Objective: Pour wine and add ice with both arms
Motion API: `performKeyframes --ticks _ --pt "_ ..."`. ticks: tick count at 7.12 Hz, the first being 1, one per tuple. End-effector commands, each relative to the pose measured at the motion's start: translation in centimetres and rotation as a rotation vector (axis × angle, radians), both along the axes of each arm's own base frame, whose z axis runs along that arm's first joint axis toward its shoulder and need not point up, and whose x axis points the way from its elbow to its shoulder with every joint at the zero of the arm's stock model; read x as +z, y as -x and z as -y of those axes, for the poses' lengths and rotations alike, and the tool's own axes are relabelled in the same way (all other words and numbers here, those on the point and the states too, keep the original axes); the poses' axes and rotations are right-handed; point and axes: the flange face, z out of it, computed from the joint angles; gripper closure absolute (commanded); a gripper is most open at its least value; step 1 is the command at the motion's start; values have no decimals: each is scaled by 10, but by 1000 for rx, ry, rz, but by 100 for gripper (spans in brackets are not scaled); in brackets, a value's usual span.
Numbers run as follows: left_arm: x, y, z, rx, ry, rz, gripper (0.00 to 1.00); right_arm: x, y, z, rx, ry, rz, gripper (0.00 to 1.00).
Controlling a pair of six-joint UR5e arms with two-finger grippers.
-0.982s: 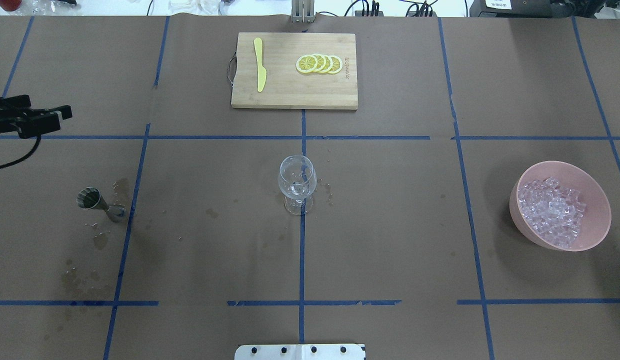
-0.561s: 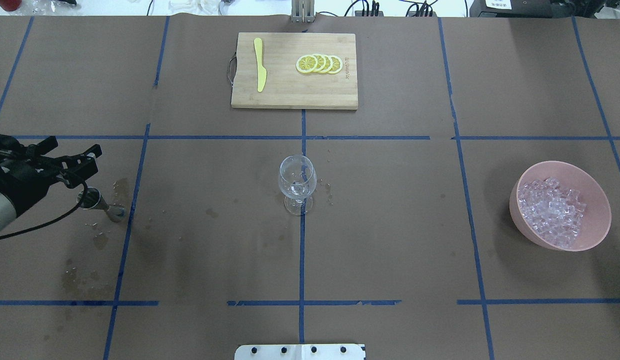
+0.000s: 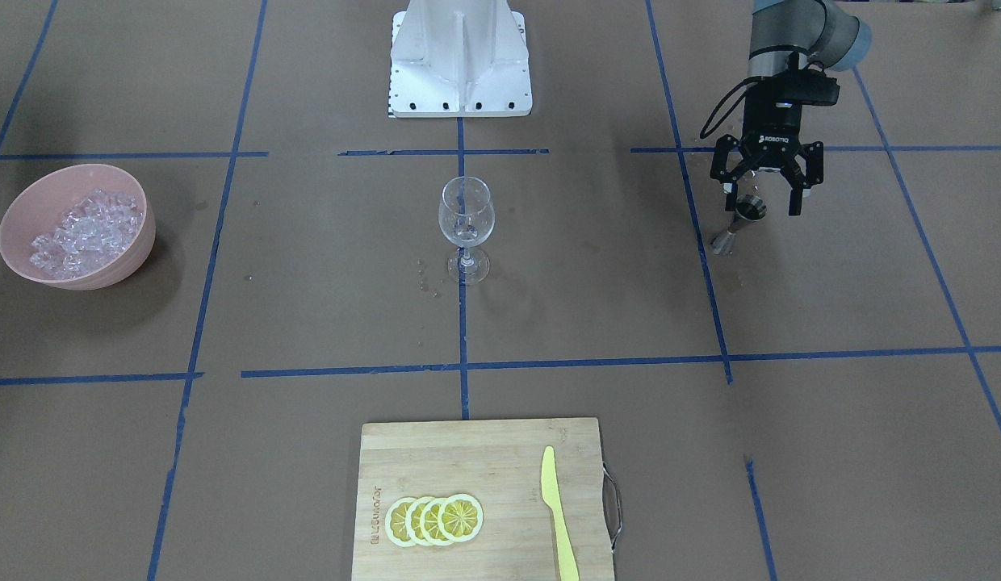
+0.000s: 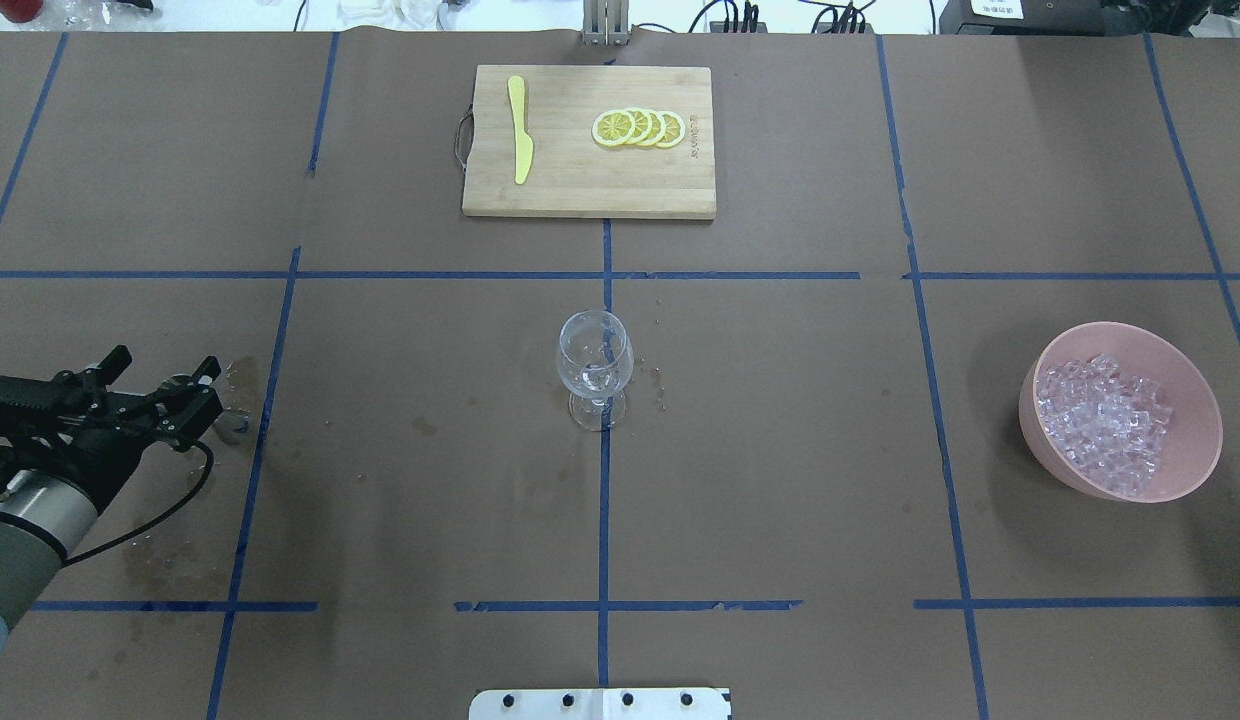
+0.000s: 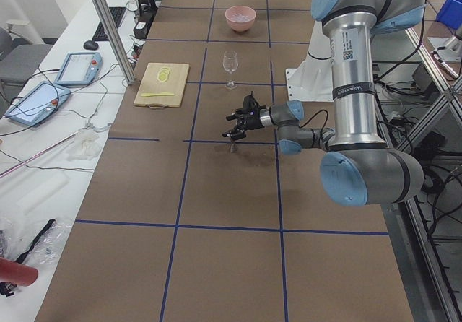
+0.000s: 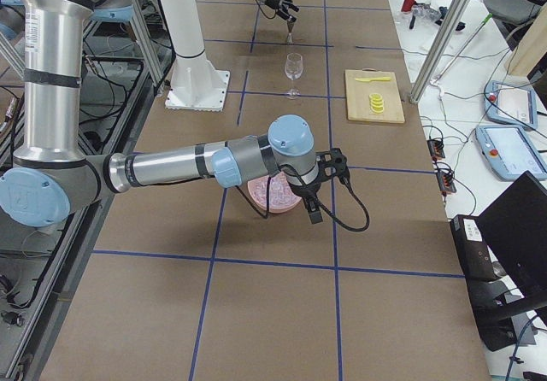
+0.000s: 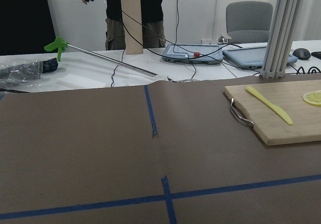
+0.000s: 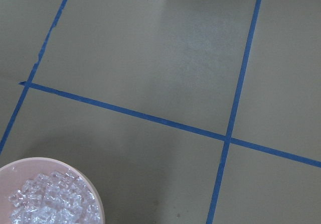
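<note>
left gripper (image 4: pixel 166 362): has swung in from the overhead view's far-left edge, toward the robot and inward, and now hangs over the jigger (image 3: pixel 736 226).
left arm (image 4: pixel 25 515): more of its grey tube now shows overhead.
jigger: its cup is now covered overhead; only the lower end shows.

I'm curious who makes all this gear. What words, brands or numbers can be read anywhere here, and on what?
"ROBOTIQ": on the black body of the left gripper.
Burnt mark on the cutting board: too blurred to read.
White sticker on the left arm: too small to read.
</note>
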Motion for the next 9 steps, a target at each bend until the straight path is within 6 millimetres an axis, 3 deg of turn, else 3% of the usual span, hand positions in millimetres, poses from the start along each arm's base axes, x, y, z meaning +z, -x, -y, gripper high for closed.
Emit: performKeyframes --ticks 1,3,4,5,7,9 --pt "22 -21 -10 1 11 9 0 1 0 -1 0 1 -1 0" --pt "35 -39 -15 12 27 1 2 1 0 -1 0 1 -1 0" --pt "37 -46 -15 15 29 1 13 2 0 -1 1 3 -3 0" --pt "39 -48 -16 15 33 -4 30 1 0 -1 1 4 -1 0" --pt "43 -51 -18 21 36 0 47 2 0 -1 2 4 -2 0" --pt "50 -52 -19 24 39 12 49 1 0 -1 1 4 -1 0"
